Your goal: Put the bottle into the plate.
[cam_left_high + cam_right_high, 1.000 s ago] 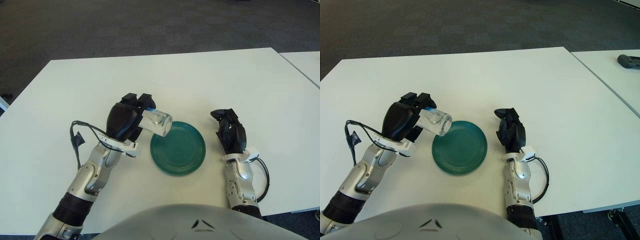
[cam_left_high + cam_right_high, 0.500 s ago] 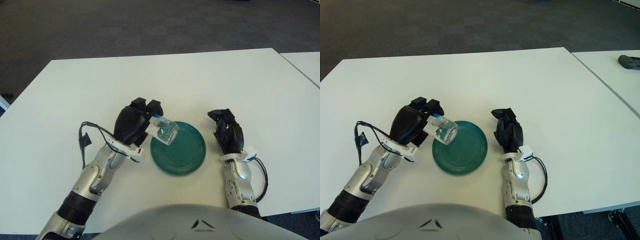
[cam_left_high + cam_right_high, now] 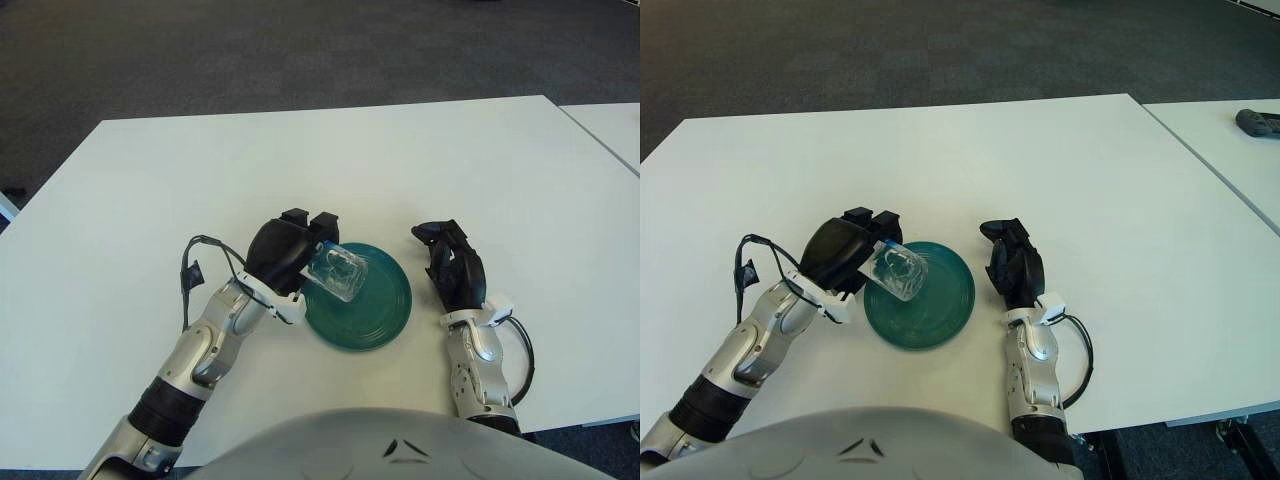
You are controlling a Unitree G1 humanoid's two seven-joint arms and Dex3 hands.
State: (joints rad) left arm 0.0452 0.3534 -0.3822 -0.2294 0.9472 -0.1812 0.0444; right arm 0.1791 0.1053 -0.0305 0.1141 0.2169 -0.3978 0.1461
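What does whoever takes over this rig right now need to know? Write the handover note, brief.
Left hand: shut on the clear bottle, holding it tilted on its side over the left part of the green plate.
Right hand: idle, showing just right of the plate, holding nothing.
Done: bottle picked up and brought over the plate.
Left: lower the bottle onto the plate, open the fingers, pull the left hand clear. Whether the bottle already touches the plate cannot be told.
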